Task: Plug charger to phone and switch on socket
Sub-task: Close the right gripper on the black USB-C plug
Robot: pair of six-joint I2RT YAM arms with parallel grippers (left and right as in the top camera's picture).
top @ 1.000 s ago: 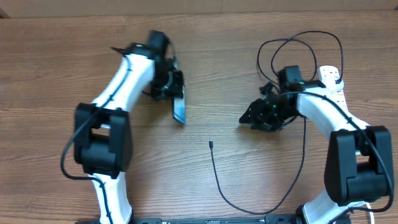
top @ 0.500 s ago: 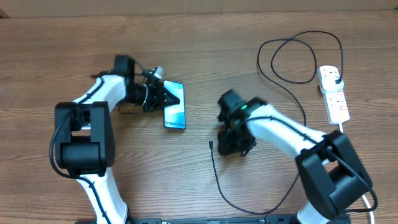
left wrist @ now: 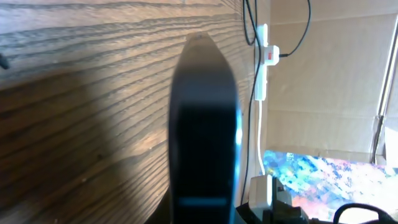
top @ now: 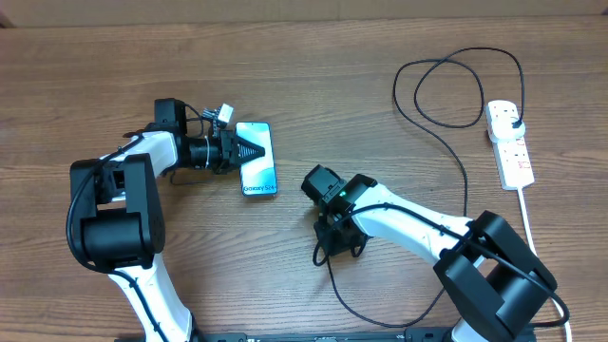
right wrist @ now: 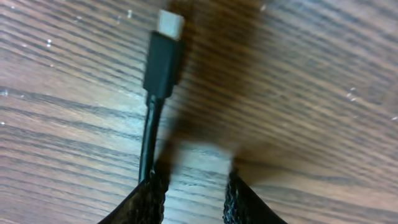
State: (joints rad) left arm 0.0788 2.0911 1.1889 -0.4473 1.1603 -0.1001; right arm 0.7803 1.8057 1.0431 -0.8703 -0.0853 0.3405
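Observation:
The phone [top: 258, 161] lies screen up, cyan and lit, left of centre. My left gripper [top: 237, 151] is shut on its left long edge; in the left wrist view the phone [left wrist: 203, 118] shows edge-on and dark between the jaws [left wrist: 203, 214]. The charger cable [top: 380, 321] curves from its connector tip [top: 320, 256] round to a black plug [top: 509, 114] in the white socket strip [top: 514, 157]. My right gripper [top: 338, 239] is low over the connector end. In the right wrist view the fingers [right wrist: 194, 193] are open, and the connector [right wrist: 164, 57] lies just ahead with the cable beside the left finger.
The cable makes loose loops [top: 446, 85] at the back right. The strip's thick white cord [top: 528, 228] runs toward the front right. A cardboard wall [top: 304, 9] lines the table's far edge. The socket strip [left wrist: 262, 74] shows far off in the left wrist view.
My left arm drew the phone left and turned it screen up. My right arm swung from beside the socket strip across to the cable's connector end.

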